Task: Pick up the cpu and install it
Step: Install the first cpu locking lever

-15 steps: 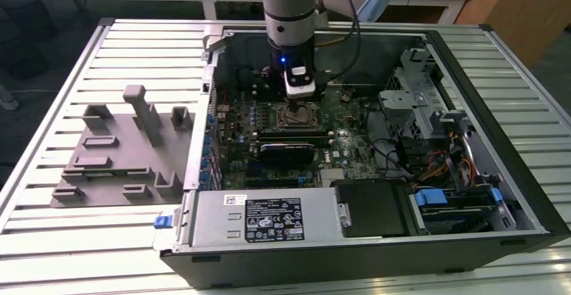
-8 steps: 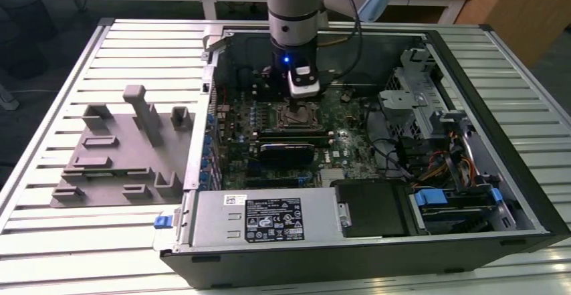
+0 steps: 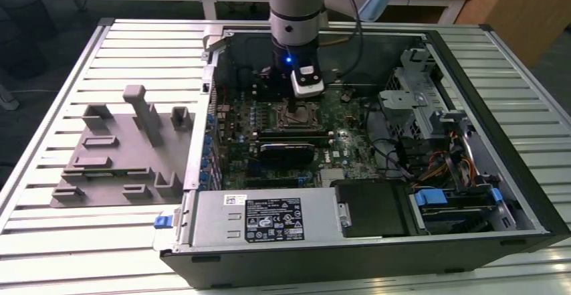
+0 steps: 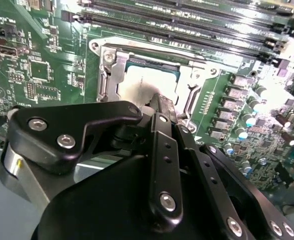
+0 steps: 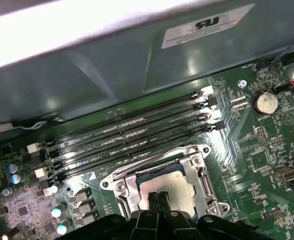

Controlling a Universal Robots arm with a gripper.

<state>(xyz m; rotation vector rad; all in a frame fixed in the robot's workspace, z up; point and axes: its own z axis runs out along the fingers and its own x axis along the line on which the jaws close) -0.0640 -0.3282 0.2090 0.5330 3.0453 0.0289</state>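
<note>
The tool point(image 5: 158, 201), its fingers drawn together over the cpu point(image 5: 173, 187) already lying in the socket point(image 5: 162, 187) at lower centre of the first wrist view, could skew the chip if it nudges sideways.

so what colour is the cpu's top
Pale silver, clearest in the first wrist view: the cpu.

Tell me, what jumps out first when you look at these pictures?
A big open computer case sits on the slatted table, with the robot's arm reaching down into it. Its hand hovers right over the silvery cpu, which lies in the metal socket frame on the green board.
</note>
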